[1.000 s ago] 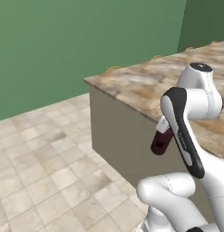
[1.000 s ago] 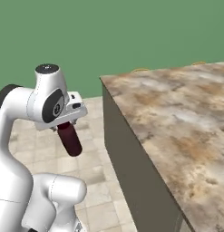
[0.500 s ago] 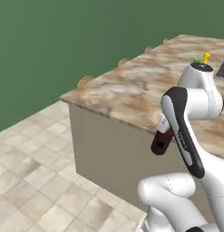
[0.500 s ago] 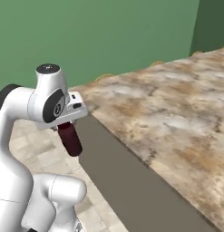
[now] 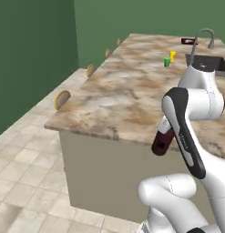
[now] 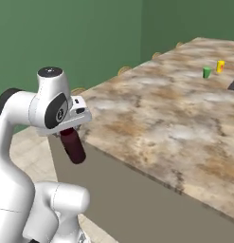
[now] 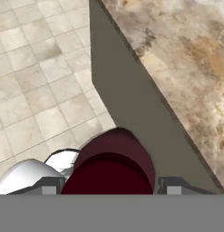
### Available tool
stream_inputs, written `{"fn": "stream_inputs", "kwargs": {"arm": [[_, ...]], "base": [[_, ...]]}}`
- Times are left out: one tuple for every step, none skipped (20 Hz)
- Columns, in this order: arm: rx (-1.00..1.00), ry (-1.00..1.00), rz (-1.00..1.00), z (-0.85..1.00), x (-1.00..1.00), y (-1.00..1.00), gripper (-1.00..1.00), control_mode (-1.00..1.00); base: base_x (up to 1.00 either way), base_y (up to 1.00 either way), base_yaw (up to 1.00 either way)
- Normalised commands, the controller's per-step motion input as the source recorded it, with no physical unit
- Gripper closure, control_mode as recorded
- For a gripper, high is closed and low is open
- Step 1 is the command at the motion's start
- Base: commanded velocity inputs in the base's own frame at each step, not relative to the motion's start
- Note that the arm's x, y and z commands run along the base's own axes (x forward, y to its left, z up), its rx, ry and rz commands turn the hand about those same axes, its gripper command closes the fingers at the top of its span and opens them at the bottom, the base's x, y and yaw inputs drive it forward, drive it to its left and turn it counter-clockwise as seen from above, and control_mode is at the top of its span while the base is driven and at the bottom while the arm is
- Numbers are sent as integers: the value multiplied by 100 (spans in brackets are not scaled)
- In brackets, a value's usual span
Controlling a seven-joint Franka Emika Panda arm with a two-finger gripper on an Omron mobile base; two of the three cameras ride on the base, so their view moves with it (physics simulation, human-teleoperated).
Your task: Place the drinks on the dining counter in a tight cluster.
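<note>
1. We see our gripper [image 6: 73,127] pinching the dark-maroon bottle [image 6: 73,146], which hangs below the hand in the right base view; in the hand view the bottle's body [image 7: 114,164] sits between the two finger tips, so the jaws are pressed against its sides rather than fully together.
2. The bottle's long axis runs down and slightly tilted from the hand, its free end pointing at the tiled floor [image 7: 36,77], not at stone.
3. The relation that matters to us: the bottle hangs off the near edge of the dining counter [image 6: 151,123], beside its grey side panel [image 7: 127,104], and higher than the top.
4. We judge the next move needs no lift above the rim, only travel inward over the marbled top.
5. Far along the counter we see the small green and yellow items [image 5: 169,58] near the faucet [image 5: 202,36].
</note>
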Motion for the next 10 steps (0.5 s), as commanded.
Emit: {"fn": "stream_inputs", "kwargs": {"arm": [[0,0,0,0,0,0,100,100],[0,0,0,0,0,0,100,100],[0,0,0,0,0,0,100,100],[0,0,0,0,0,0,100,100],[0,0,0,0,0,0,100,100],[0,0,0,0,0,0,100,100],[0,0,0,0,0,0,100,100],[0,0,0,0,0,0,100,100],[0,0,0,0,0,0,100,100],[0,0,0,0,0,0,100,100]], "base": [[100,93,-52],[100,92,-51],[96,86,-50],[96,85,-50],[96,85,-51],[96,84,-51],[93,82,-51],[87,79,-49],[86,73,-45],[82,66,-43]]}}
